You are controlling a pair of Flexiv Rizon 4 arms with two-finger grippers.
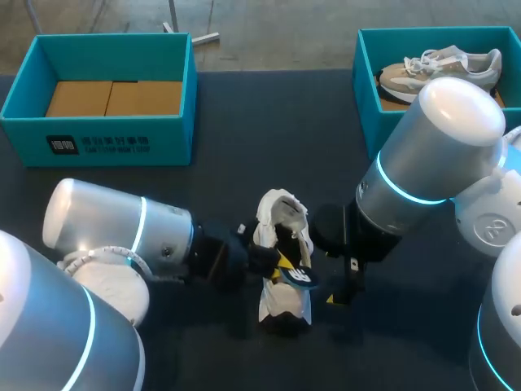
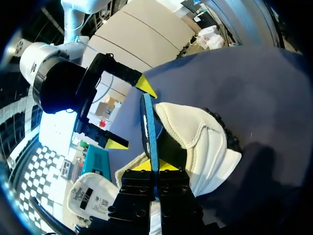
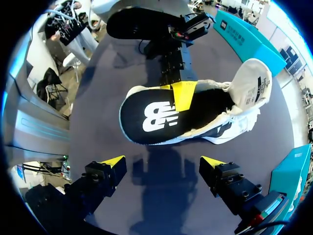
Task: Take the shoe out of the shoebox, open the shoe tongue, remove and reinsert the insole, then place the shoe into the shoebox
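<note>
Left gripper clamps the black, blue-edged foam insole above the white sneaker at mid-table, while the right gripper hangs spread wide just right of it.

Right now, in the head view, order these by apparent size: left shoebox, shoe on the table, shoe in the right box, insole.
1. left shoebox
2. shoe on the table and shoe in the right box: too alike to rank, the latter partly hidden
3. insole
</note>
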